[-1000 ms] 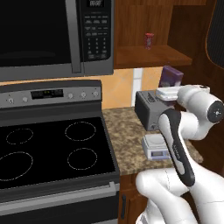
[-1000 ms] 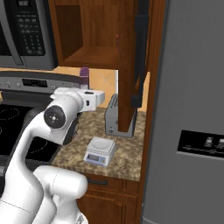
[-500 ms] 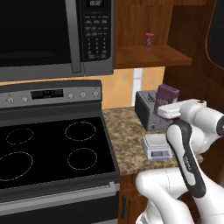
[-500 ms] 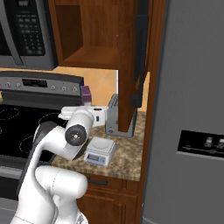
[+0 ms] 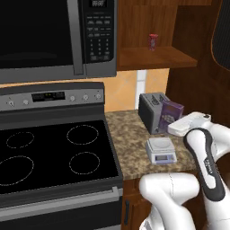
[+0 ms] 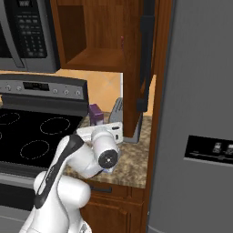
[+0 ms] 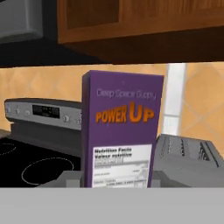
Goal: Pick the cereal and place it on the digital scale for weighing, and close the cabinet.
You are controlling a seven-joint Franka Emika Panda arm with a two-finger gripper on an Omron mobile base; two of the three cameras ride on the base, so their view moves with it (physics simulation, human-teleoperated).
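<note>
Holding centre frame in the hand view, the cereal point(image 7: 122, 131) stands upright, its printed face square to the camera, with the toaster point(image 7: 188, 162) just beside it at lower right. The gripper's fingers pinch the box. In the left base view the digital scale point(image 5: 160, 149) sits bare at centre right, in front of the toaster, so the box is judged kept vertical for setting down there. The cabinet point(image 5: 152, 56), upper right, remains open, a red can point(image 5: 153, 41) on its shelf.
</note>
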